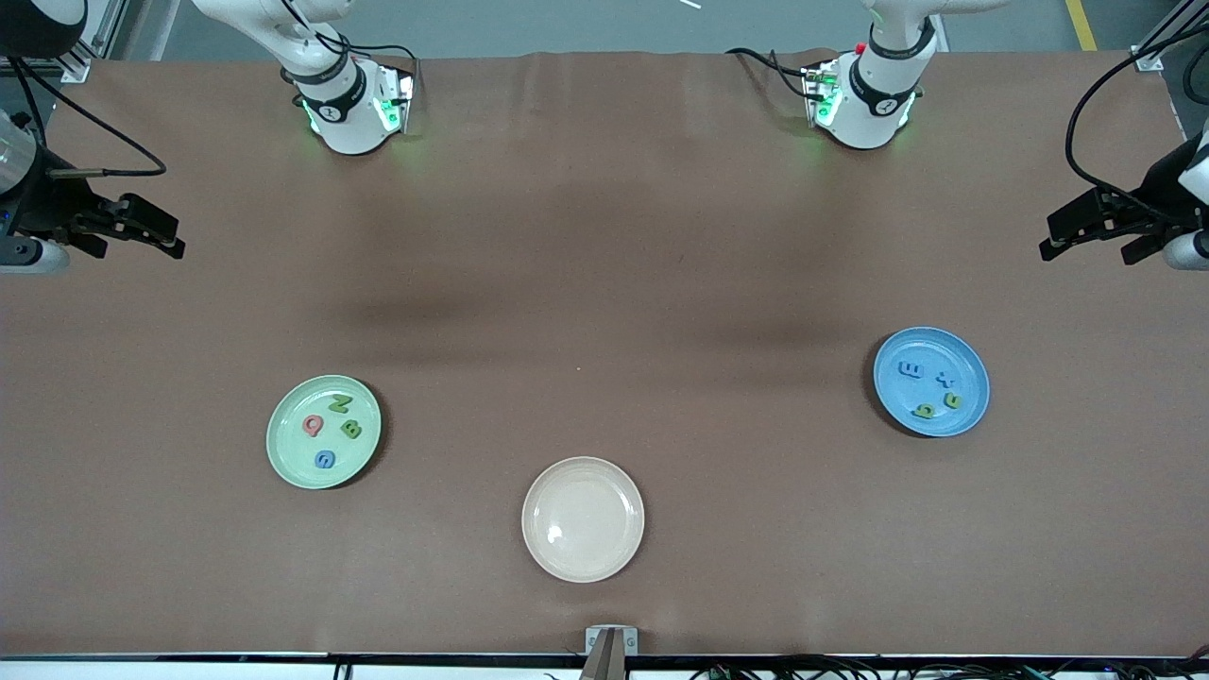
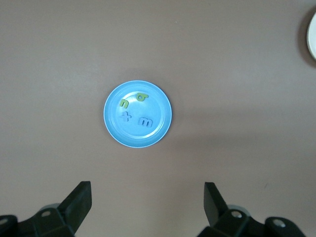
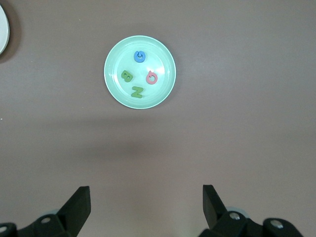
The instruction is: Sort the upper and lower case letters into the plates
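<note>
The mint green plate (image 1: pixel 291 417) (image 3: pixel 159 53) holds a green N (image 1: pixel 340 404), a pink-red Q (image 1: pixel 314 426), a green B (image 1: pixel 350 430) and a blue G (image 1: pixel 324 460). Toward the left arm's end, the sky blue plate (image 1: pixel 965 355) (image 2: pixel 148 137) holds a blue m shape (image 1: pixel 912 369), a blue x (image 1: pixel 945 380), a green n (image 1: pixel 952 400) and a green b (image 1: pixel 925 411). My right gripper (image 1: pixel 137 247) (image 3: pixel 146 197) hangs open and empty over the right arm's end of the table. My left gripper (image 1: pixel 1086 253) (image 2: pixel 147 197) hangs open and empty over the left arm's end.
A cream-beige plate (image 1: pixel 583 518) with nothing in it sits between the two coloured plates, nearer to the front camera. The brown table cover (image 1: pixel 604 283) is bare between the plates and the arm bases.
</note>
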